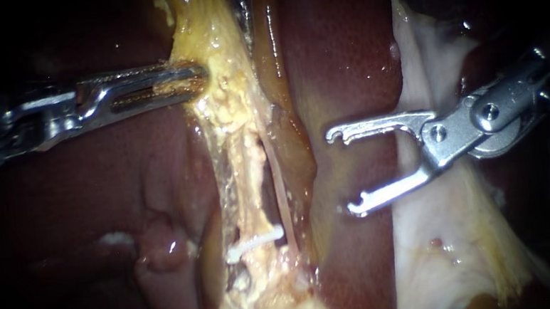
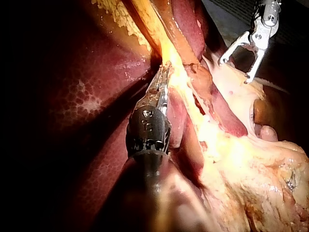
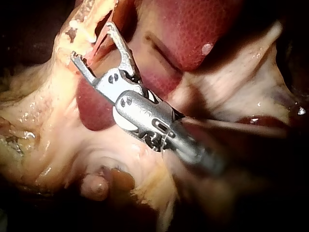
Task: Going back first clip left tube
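Saw the left instrument [image 1: 190,84] reaching in from 9 o'clock, its pincer pinching the yellow fatty tissue [image 1: 215,33] towards 11 o'clock. Saw the right instrument [image 1: 343,170] coming in from 3 o'clock, its pincer spread wide and empty over the liver [image 1: 338,38], just beside a sheet of pale tissue [image 1: 445,238]. Found 1 white clip [image 1: 255,243] lying across the left tube [image 1: 248,180] at about 6 o'clock, apart from both instruments. Noted a 2nd, thinner tube [image 1: 281,189] just beside it, at its 3 o'clock.
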### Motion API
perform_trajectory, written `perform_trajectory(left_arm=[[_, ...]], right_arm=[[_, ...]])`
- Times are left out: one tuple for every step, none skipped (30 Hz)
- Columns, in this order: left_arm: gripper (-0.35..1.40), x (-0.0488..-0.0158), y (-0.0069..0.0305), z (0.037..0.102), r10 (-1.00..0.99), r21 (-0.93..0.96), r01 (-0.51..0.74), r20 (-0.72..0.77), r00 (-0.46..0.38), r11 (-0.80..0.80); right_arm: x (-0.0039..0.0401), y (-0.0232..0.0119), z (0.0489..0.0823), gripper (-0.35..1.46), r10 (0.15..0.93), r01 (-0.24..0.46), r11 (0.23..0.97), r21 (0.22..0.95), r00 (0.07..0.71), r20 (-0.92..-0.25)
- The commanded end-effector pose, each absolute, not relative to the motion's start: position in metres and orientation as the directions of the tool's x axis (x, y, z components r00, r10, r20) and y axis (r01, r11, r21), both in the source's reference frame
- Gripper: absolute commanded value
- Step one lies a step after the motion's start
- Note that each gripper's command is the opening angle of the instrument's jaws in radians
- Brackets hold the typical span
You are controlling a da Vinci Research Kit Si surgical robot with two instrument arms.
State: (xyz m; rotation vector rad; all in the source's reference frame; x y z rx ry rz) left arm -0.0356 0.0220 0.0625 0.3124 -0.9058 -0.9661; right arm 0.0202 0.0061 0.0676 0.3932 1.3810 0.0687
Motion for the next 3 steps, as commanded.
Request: perform_trajectory(left_arm=[[-0.35,-0.0356,0.0220,0.0625,-0.815,0.599,0.573,0.522,0.251,0.560],[-0.35,-0.0356,0.0220,0.0625,-0.815,0.599,0.573,0.522,0.251,0.560],[-0.35,-0.0356,0.0220,0.0625,-0.815,0.599,0.573,0.522,0.251,0.560]], right_arm=[[0.0202,0.0061,0.0676,0.60,0.276,0.180,0.933,0.311,0.198,-0.941],[0.0202,0.0061,0.0676,0.60,0.277,0.179,0.933,0.312,0.196,-0.941],[0.0202,0.0061,0.0676,0.60,0.277,0.179,0.933,0.312,0.196,-0.941]])
